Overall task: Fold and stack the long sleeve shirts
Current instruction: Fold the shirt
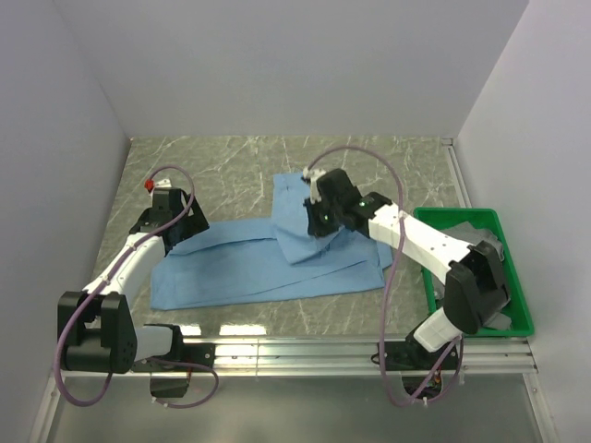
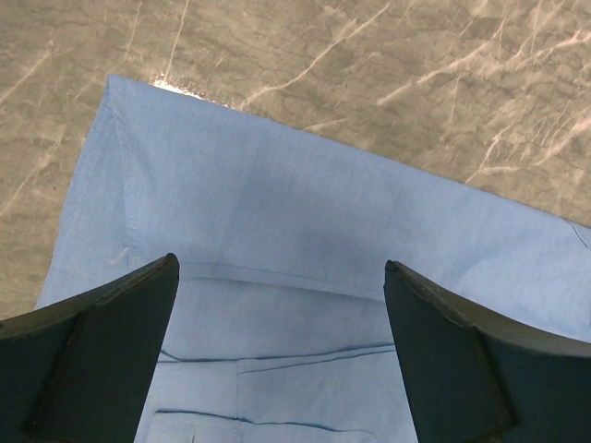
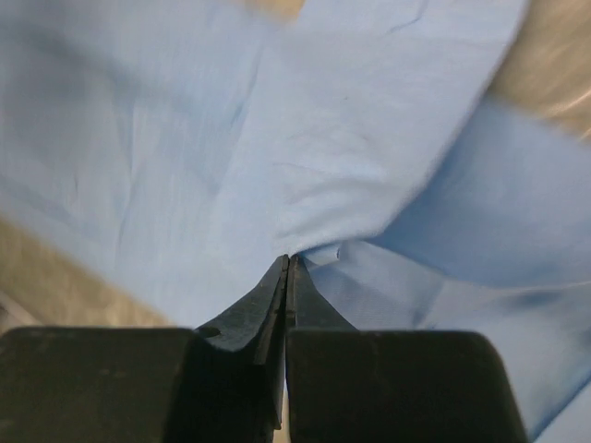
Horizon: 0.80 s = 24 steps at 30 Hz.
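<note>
A grey-green marbled surface (image 1: 231,166) lies between plain pale walls (image 1: 295,65), with the two arms reaching in from its near edge. The right hand (image 3: 287,263) has its jaws pressed tight together, and a pucker of the light blue shirt (image 1: 240,272) is caught at their very tips. The cloth gathers into small creases just where the tips meet. Around that pinch the fabric spreads out in the wrist view, with a broad flap above and flatter layers to the right. From above, this hand sits over the shirt's right half, near its far edge, and a raised fold of cloth hangs from it onto the flat part of the garment.

The left hand (image 2: 277,268) has its jaws set wide apart and holds nothing. Its two dark fingers (image 2: 102,314) frame the shirt's left end, which lies flat beneath them; they do not touch the cloth. Beyond the fingers run the shirt's stitched edge and one corner, then bare marble.

The shirt as a whole lies across the middle of the surface, stretched left to right between the two hands. Well to the right, apart from the shirt, a green bin (image 1: 452,213) sits by the surface's right edge with grey things (image 1: 466,226) inside, partly hidden by the right arm
</note>
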Each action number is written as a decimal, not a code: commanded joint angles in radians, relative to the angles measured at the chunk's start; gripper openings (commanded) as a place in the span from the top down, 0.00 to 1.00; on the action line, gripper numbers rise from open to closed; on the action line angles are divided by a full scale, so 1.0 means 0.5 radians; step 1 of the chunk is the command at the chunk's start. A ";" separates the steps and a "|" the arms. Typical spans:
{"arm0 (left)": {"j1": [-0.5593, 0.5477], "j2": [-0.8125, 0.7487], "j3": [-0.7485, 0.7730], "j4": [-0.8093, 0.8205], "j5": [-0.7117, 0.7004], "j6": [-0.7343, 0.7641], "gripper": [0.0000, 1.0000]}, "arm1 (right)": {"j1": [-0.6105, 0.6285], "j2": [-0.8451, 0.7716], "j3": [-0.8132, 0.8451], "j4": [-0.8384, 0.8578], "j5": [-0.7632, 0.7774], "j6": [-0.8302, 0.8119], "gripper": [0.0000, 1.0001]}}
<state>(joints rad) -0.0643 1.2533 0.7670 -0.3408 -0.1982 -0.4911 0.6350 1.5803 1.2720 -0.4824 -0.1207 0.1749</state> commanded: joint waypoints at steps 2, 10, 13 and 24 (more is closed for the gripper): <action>0.000 -0.077 0.049 0.034 0.010 -0.015 0.01 | 0.077 -0.200 -0.270 -0.160 -0.222 -0.055 0.94; 0.000 -0.071 0.055 0.025 0.025 -0.015 0.01 | -0.003 -0.078 0.094 -0.278 0.286 -0.080 0.46; 0.000 -0.083 0.049 0.028 0.031 -0.015 0.01 | -0.082 0.122 0.342 -0.198 0.379 -0.046 0.46; 0.000 -0.089 0.052 0.034 0.065 -0.015 0.01 | -0.254 1.042 1.082 -0.005 0.472 0.199 0.46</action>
<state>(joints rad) -0.0643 1.2385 0.7670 -0.3412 -0.1764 -0.4927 0.5228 2.0453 1.7370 -0.5076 0.0872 0.2214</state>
